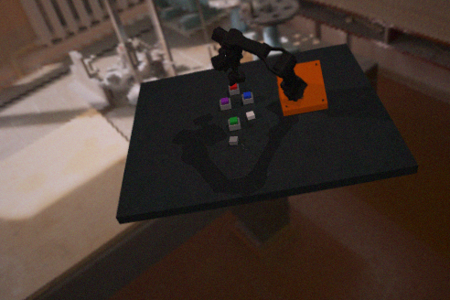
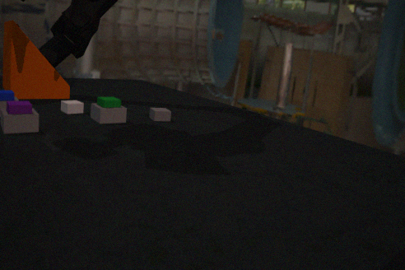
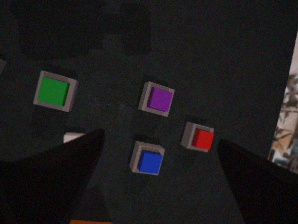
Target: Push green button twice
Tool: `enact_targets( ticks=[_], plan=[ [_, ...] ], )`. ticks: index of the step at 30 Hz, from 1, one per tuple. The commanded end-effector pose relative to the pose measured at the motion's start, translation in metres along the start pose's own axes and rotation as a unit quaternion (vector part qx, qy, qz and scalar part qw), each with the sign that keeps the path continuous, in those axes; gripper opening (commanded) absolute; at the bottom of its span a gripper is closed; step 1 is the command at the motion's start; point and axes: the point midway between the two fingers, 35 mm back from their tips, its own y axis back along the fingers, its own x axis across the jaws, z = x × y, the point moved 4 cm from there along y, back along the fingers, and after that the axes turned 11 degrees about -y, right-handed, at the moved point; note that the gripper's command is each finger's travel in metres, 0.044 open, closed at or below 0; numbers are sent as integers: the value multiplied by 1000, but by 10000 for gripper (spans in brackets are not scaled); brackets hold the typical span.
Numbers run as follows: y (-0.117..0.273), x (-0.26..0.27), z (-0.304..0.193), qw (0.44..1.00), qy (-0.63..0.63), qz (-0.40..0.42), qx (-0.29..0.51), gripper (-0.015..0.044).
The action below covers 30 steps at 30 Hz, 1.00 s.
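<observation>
The gripper (image 1: 233,76) hangs above the button cluster with its jaws spread wide and nothing between them; in the wrist view its two dark fingers fill the lower corners and frame the table below. Between and just ahead of them sit the blue button (image 3: 149,161) and the red button (image 3: 201,138), with the purple button (image 3: 160,98) a little further on. The green button (image 3: 53,90) lies well off to the left in that view, apart from the fingers, its cap raised in its grey housing. From the top view the gripper looks to be over the red button (image 1: 233,86), though how high above it is hard to judge. The green button (image 1: 233,121) sits nearer the front of the table, with a white block (image 1: 250,115) just beside it and a grey block (image 1: 233,140) just in front. A pale edge beside the left finger in the wrist view is probably the white block, mostly hidden. The dark table (image 1: 320,158) spreads wide to the front and right of the cluster, its edges well apart from the buttons. The orange base plate (image 1: 311,94) stands to the right. In the exterior view the arm (image 2: 82,11) is cut off at the top left, the gripper out of frame but for one finger's tip, and the blue button (image 2: 6,95) is clipped by the left border.
</observation>
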Motion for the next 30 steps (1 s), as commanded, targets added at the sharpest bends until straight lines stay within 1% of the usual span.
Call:
enact_targets(
  ticks=[1, 4, 5, 11, 13, 16, 17, 25, 26, 30],
  plan=[
    [-16, 48, 17, 993, -53, 64, 81, 400],
    [-26, 90, 24, 977, -100, 99, 161, 400],
    [-28, 98, 25, 973, -108, 103, 176, 400],
    [-28, 101, 25, 972, -110, 105, 181, 400],
    [-38, 103, 23, 972, -110, 104, 180, 348],
    [-75, 113, 9, 972, -110, 105, 180, 269],
    [-82, 115, 6, 972, -110, 105, 180, 242],
    [-84, 116, 5, 972, -110, 106, 180, 32],
    [-84, 116, 5, 972, -110, 106, 180, 20],
    [-84, 116, 5, 972, -110, 106, 180, 20]
  ],
)
